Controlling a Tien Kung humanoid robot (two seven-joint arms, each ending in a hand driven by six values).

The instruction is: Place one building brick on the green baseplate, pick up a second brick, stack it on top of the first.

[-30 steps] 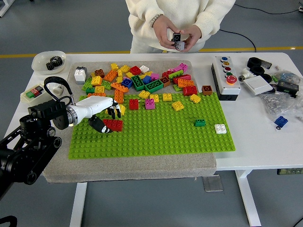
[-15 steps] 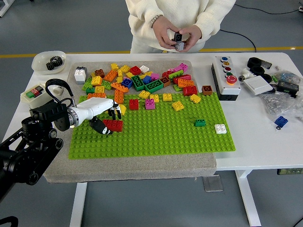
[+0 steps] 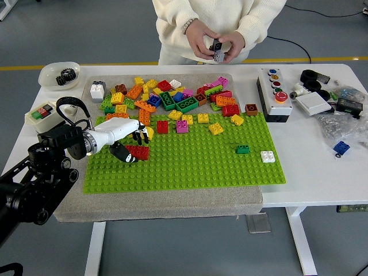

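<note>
Red plastic is what we see first: a red brick (image 3: pixel 138 152) sits on the green baseplate (image 3: pixel 190 164) near its left end, and our left hand (image 3: pixel 127 141) is closed around it, the dark thumb (image 3: pixel 120 153) pressed against its left side and the other fingers (image 3: pixel 138 137) curled over its far edge. Whether the brick is fully pressed onto the studs or slightly lifted, we cannot tell. Our left arm (image 3: pixel 40 172) reaches in from the lower left, its white forearm section lying low over the baseplate's left edge.

Elsewhere on the baseplate a few loose bricks stand apart: a small green brick (image 3: pixel 242 149) and a white brick (image 3: pixel 267 156) toward the right, and along the far edge a red one (image 3: pixel 163 126), a pink one (image 3: pixel 182 126) and several yellow ones. Just beyond that edge lies a heap of bricks (image 3: pixel 169 95) in many colours, all resting on a grey mat (image 3: pixel 161 201) that carries the baseplate too.

On the white table (image 3: pixel 322 172) to the left of the mat we see a small box with coloured buttons (image 3: pixel 43 112) and a white bowl (image 3: pixel 59 75) holding dark gears. To the right stands a button box (image 3: pixel 275 95), with assorted small parts further right and a blue brick (image 3: pixel 341 148) near the table's right side.

At the far side a person in a cream sweater (image 3: pixel 218 17) stands holding a small grey and black object (image 3: pixel 217 50) in both hands, clear of the table. Our right arm does not appear.
</note>
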